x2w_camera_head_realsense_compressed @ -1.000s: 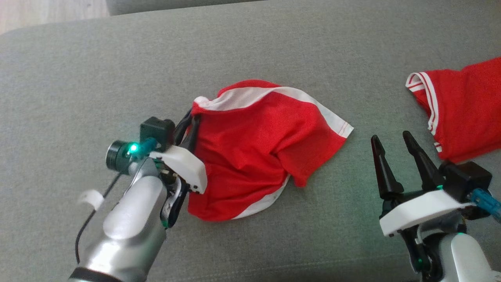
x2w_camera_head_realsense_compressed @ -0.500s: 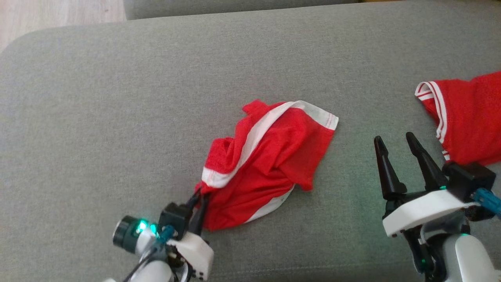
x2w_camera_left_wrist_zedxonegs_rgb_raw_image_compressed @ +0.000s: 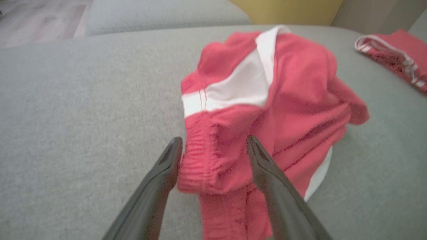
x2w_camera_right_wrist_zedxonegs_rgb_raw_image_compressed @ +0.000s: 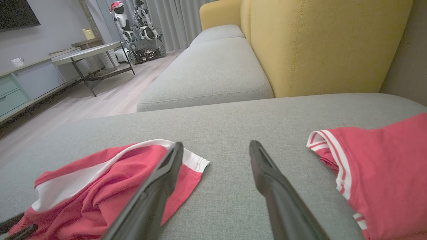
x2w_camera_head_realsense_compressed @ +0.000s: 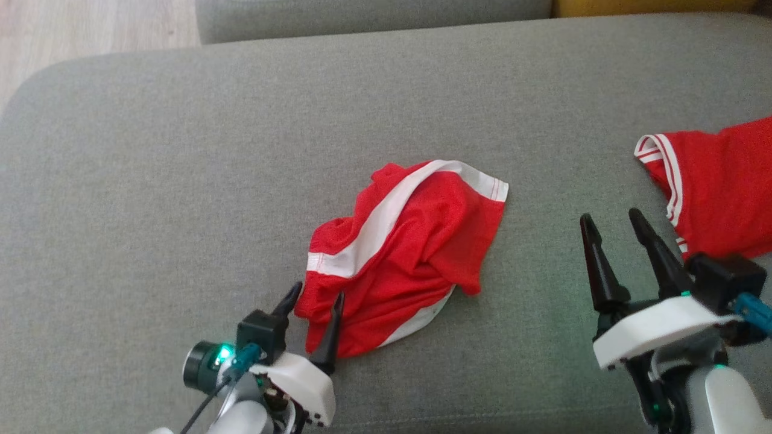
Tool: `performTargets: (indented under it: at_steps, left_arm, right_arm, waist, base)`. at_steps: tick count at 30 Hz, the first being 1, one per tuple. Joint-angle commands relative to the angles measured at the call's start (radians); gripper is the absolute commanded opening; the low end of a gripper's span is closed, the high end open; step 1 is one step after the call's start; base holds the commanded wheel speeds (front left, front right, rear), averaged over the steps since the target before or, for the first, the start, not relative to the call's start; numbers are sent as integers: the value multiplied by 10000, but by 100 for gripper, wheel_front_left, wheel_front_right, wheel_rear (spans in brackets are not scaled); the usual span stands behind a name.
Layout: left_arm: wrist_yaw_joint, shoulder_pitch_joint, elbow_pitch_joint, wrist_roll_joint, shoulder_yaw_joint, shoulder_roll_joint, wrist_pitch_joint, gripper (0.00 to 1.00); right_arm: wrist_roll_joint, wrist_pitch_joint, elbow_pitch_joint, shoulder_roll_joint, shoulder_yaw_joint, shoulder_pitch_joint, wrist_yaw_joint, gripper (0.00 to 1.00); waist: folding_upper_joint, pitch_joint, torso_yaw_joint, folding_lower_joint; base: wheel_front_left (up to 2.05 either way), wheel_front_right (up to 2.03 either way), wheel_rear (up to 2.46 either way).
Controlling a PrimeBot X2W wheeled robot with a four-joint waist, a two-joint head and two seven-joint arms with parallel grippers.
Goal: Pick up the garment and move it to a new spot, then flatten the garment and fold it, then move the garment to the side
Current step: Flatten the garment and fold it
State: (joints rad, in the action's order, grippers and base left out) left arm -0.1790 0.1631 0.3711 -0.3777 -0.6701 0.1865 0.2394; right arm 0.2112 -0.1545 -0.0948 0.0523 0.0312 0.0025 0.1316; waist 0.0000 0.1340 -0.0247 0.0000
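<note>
Garment, red shorts with white stripes, lies bunched near the middle of the grey sofa cushion, well apart from a second red garment at the cushion's right end. Left claw is spread, pinching nothing — its two fingers straddle the near end of the pile, the gathered waistband sitting loose between them. Whether the inner finger rests on the cloth or hangs just over it, cannot tell. Right claw is spread as well and empty, hovering over bare cushion between the two garments.

Reads as: placement at the new spot done, flattening up next. Doing that well, by judgement: left claw should lift straight up and clear before any sideways travel, otherwise a fingertip may snag the waistband and drag the heap. Layers are lapped over each other, so a deep grab in the middle would likely just carry the lump along. Better to pinch edges only — left claw on one waistband end, right claw on the white hem corner at the far side, the cleanest handle showing. Pull apart low over the cushion, let the cloth settle, then smooth. Fabric looks thin and limp; expect it to fold back on itself if let go while slack. Right arm's reach should stay off the second garment.
</note>
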Motion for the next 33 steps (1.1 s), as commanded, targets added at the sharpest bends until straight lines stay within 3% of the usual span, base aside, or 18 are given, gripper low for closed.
performTargets:
  at_steps: [1, 8, 15, 24, 33]
  left_arm:
    - [26, 104, -440, -77, 439, 84, 130, 100]
    - [-133, -220, -1981, -191, 923, 233, 202, 100]
    - [-560, -481, -3018, -562, 1767, 609, 162, 100]
    - [-1081, -877, -3482, -834, 2791, 1468, 23, 100]
    - [-1315, -1374, -3717, -856, 2737, 1565, -153, 100]
  right_arm:
    - [-15, -11, -386, 40, 195, -19, -9, 100]
    - [-56, -36, -444, 30, 129, 150, -9, 100]
    - [-150, -70, -536, 22, 100, 244, -9, 100]
    - [-257, -131, -625, 18, 154, 392, -9, 100]
    - [-301, -195, -711, 41, 215, 509, -9, 100]
  waist:
    - [0, -87, -9, 0]
    - [0, -364, 36, 0]
    - [0, -615, 132, 0]
    - [0, -924, 157, 0]
    - [0, -1072, 169, 0]
  base:
    - [0, 0, 0]
    - [0, 0, 0]
    - [0, 0, 0]
    - [0, 0, 0]
    - [0, 0, 0]
